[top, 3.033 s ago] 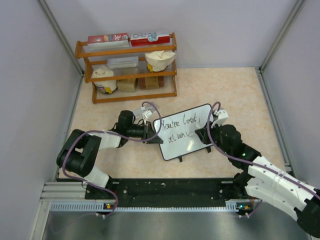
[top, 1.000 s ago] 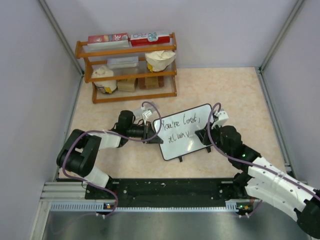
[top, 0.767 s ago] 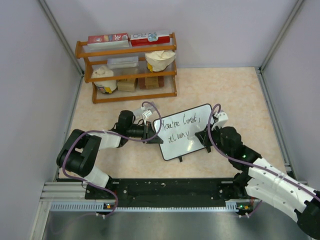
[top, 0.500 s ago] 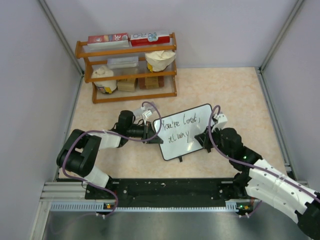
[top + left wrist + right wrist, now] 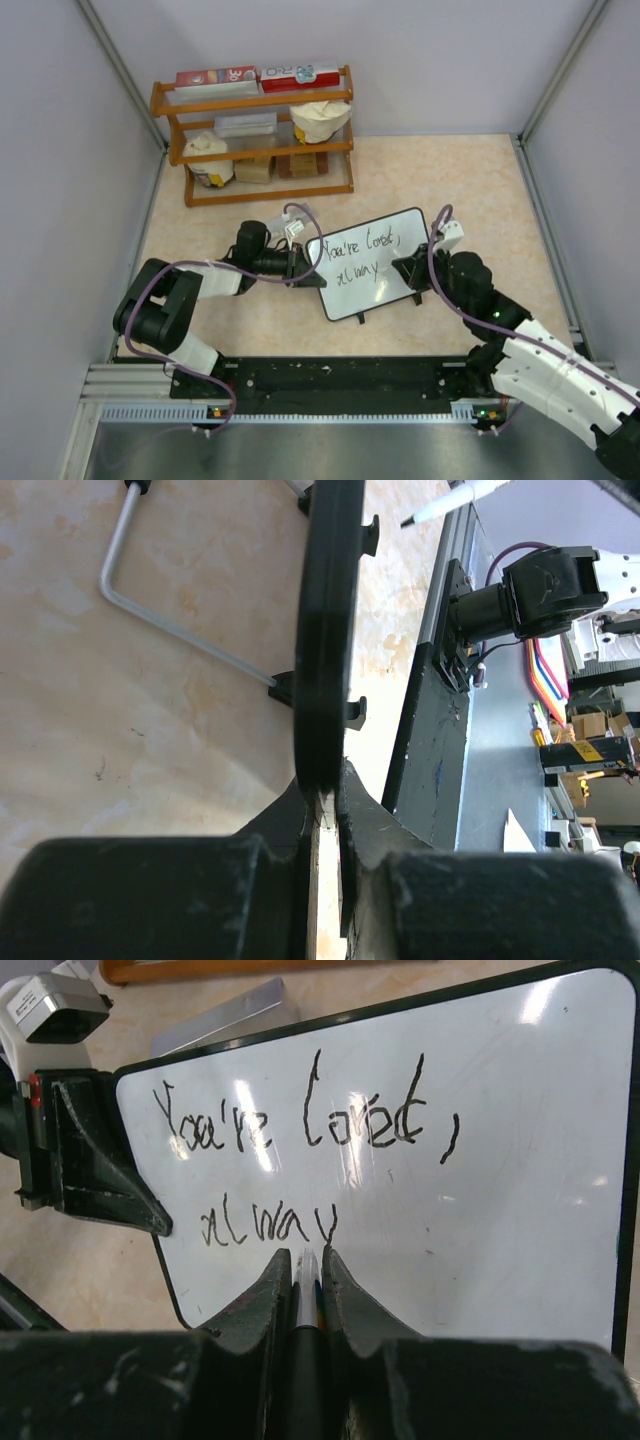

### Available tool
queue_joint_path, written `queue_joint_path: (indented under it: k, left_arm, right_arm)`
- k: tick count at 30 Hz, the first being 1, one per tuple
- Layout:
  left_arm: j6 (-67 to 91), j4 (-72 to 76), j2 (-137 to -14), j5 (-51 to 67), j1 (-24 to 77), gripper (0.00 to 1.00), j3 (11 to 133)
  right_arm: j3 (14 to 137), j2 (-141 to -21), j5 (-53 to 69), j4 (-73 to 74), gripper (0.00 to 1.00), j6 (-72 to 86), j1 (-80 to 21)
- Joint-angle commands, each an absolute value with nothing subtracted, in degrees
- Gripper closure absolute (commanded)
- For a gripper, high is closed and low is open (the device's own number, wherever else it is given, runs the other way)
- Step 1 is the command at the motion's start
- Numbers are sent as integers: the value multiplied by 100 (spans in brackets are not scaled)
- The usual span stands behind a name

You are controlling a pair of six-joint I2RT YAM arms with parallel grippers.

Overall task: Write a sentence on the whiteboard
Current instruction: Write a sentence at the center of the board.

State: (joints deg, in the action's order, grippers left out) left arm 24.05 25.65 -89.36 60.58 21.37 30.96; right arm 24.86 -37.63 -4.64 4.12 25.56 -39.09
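Observation:
The whiteboard [image 5: 385,285] stands tilted at mid table, white with a thin black frame. It carries the sentence [image 5: 300,1125] in black script: "You're loved," above "alway". My left gripper [image 5: 303,268] is shut on the board's left edge [image 5: 325,630], seen edge-on in the left wrist view, with my left gripper [image 5: 327,795] pinching its frame. My right gripper [image 5: 412,272] is at the board's right side, shut on a marker [image 5: 306,1290]. In the right wrist view my right gripper [image 5: 305,1260] sits just below the "y"; the marker's tip is hidden.
A wooden shelf rack [image 5: 255,135] with boxes and bags stands at the back left. The board's wire stand foot [image 5: 165,615] rests on the beige tabletop. Grey walls close in both sides. The black rail [image 5: 340,378] runs along the near edge.
The second line grew from "alwa" to "alway". My right gripper then rose a little. The left gripper and board have not moved.

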Motion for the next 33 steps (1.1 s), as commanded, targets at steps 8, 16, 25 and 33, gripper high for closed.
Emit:
queue_joint_path:
  k: [8, 16, 25, 33]
  left_arm:
    - [2162, 2443, -8868, 5994, 2180, 100, 3041]
    - [2162, 2435, -8895, 5994, 2180, 100, 3067]
    - [2162, 2435, -8895, 6012, 2180, 100, 3067]
    - [2162, 2435, -8895, 6003, 2180, 100, 3067]
  right_arm:
    - [3015, -4157, -712, 44, 100, 2399, -3306]
    - [2988, -4236, -510, -220, 100, 2443, -3261]
    - [2979, -4394, -378, -343, 100, 2496, -3261]
    - [2953, -4518, -343, -352, 100, 2505, -3261]
